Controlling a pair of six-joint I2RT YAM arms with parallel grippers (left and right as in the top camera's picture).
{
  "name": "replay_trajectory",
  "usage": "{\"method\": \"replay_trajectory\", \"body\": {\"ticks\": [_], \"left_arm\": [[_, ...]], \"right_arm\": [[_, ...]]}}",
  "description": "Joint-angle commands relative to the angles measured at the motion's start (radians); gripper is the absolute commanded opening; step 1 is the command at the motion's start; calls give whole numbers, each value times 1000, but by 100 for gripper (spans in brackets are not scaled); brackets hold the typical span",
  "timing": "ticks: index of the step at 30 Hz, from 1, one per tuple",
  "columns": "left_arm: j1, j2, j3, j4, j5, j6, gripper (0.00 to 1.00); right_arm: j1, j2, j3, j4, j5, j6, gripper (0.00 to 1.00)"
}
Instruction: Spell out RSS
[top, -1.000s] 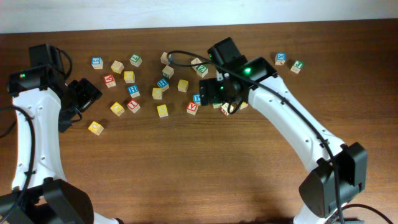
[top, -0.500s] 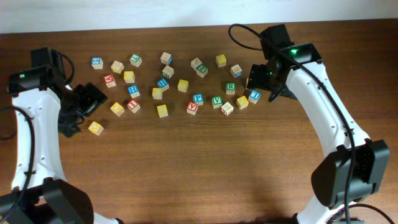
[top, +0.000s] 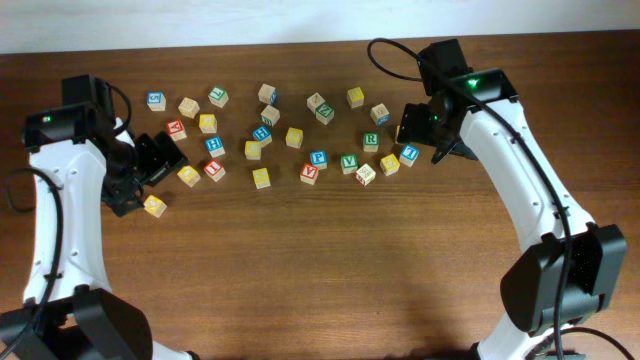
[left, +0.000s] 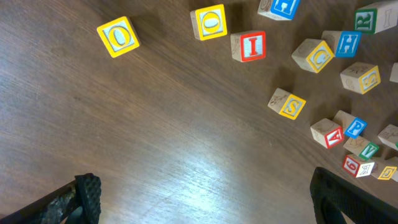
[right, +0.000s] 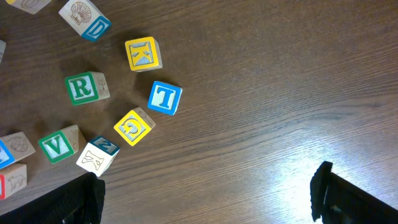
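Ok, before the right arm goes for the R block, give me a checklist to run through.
1. R block found, green letter facing up: ok.
2. Space around the R block for the jaws, with nothing touching it: ok, as far as the right wrist view shows.
3. Right jaws open and holding nothing: ok.
4. Left jaws open and holding nothing: ok.
5. First S block found, with a yellow letter, near the left arm: ok.
6. Second S block found: cannot tell, several letters are too small or turned away.
7. Bare table in front of the blocks to lay the word out: ok.
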Motion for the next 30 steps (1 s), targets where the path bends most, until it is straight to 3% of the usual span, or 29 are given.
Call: {"method": "replay_trajectory", "body": {"ticks": [1,5,8,11,12,14,16,19,21,30], "left_arm": [[0,6,2,23,-31,19,99],[25,6,2,46,-161,-26,99],[56,6,2,44,-164,-26,99],[56,6,2,55,-161,-29,99],[56,6,2,55,-161,-29,99],[56,6,2,55,-161,-29,99],[56,6,2,55,-161,-29,99],[56,6,2,55,-161,-29,99],[56,6,2,54,-161,-29,99],[56,6,2,55,-161,-29,99]], "right_arm": [[-5,10,-5,0,16,9,99],[-5,10,-5,0,16,8,98],[-5,10,-5,0,16,9,98],[-5,9,-4,61,-159,32,98],[-4,10,-5,112,-247,13,98],[45,21,-4,286,-412,-265,98],[87,55,-4,324,-267,-269,100],[113,189,-4,388,-234,-269,89],[114,254,-4,438,-223,-269,70],[116,381,-4,472,-174,-294,61]]}}
